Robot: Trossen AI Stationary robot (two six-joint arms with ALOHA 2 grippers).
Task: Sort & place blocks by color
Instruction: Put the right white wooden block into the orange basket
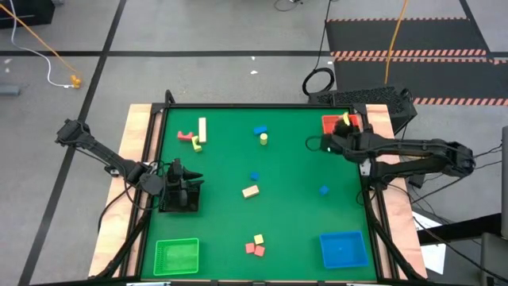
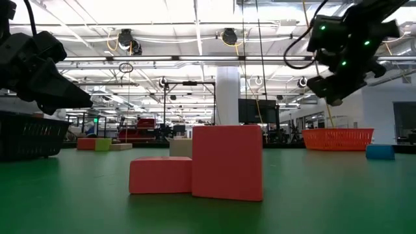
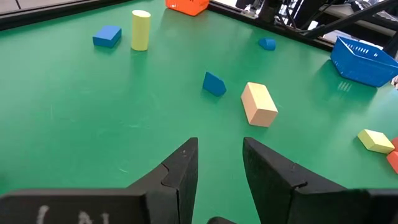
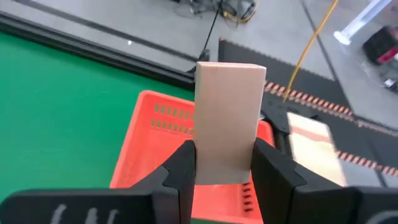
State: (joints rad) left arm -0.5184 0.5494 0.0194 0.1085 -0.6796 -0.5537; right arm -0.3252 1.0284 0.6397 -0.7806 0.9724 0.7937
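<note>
My right gripper (image 4: 224,148) is shut on a pale tan wooden block (image 4: 229,112) and hangs near the red tray (image 4: 155,143) at the table's far right corner (image 1: 337,124). My left gripper (image 3: 219,144) is open and empty, low over the green mat at the table's left side (image 1: 179,184). Ahead of it lie a tan block (image 3: 259,104), a blue wedge (image 3: 214,83), a yellow cylinder (image 3: 140,30) and a blue block (image 3: 107,36). More blocks rest flat on the mat: a pale bar (image 1: 202,129), a red piece (image 1: 189,139) and a red pair (image 2: 198,170). My right gripper pinches the tan block between its two fingers, one on each long side, at the block's lower end (image 4: 227,165). The rest of the block stands out beyond the fingertips. It is lifted clear, with the red tray showing behind it.
A green tray (image 1: 176,256) sits at the near left and a blue tray (image 1: 344,249) at the near right. A black bin (image 1: 182,200) stands under my left arm. A small blue block (image 1: 324,190) lies at the right. Raised dark rails border the mat.
</note>
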